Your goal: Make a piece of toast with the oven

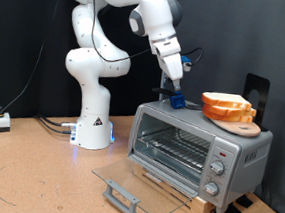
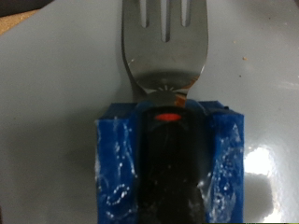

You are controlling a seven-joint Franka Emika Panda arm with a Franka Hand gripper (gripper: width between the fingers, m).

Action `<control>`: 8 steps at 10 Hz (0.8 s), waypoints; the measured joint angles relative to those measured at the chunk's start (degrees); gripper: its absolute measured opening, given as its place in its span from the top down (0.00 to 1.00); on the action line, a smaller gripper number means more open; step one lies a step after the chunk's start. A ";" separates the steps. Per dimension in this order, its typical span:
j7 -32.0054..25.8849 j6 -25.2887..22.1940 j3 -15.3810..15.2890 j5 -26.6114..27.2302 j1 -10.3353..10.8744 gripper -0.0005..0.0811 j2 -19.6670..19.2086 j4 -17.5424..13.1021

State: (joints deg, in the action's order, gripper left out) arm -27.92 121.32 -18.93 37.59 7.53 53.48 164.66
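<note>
The silver-grey oven (image 1: pixel 195 141) stands at the exterior view's right with its glass door (image 1: pixel 141 179) dropped open; its rack looks empty. Three pale bread slices, the toast (image 1: pixel 226 101), lie stacked on a round wooden board (image 1: pixel 239 123) on the oven's roof. My gripper (image 1: pixel 175 97) is just above the left part of the roof, beside the bread. In the wrist view the gripper (image 2: pixel 170 173) is open at the black handle of a metal fork (image 2: pixel 163 47), whose tines point away over the grey oven top (image 2: pixel 56 84).
The open door's grey bar handle (image 1: pixel 122 195) juts out low over the table in front of the oven. A black stand (image 1: pixel 256 91) rises behind the bread. The arm's white base (image 1: pixel 93 122) stands to the left, with cables (image 1: pixel 51 125) and a small white box (image 1: pixel 1 122).
</note>
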 joint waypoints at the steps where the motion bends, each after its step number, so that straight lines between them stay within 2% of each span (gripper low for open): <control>1: 0.00 0.53 -0.62 0.21 0.00 0.01 -0.53 0.25; 4: -0.15 1.51 -1.96 1.41 0.01 0.01 -1.70 0.95; 8: -0.21 5.28 -4.34 4.05 0.03 0.01 -4.32 1.52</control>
State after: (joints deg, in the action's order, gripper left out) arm -28.12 126.60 -23.27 41.64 7.56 49.16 166.18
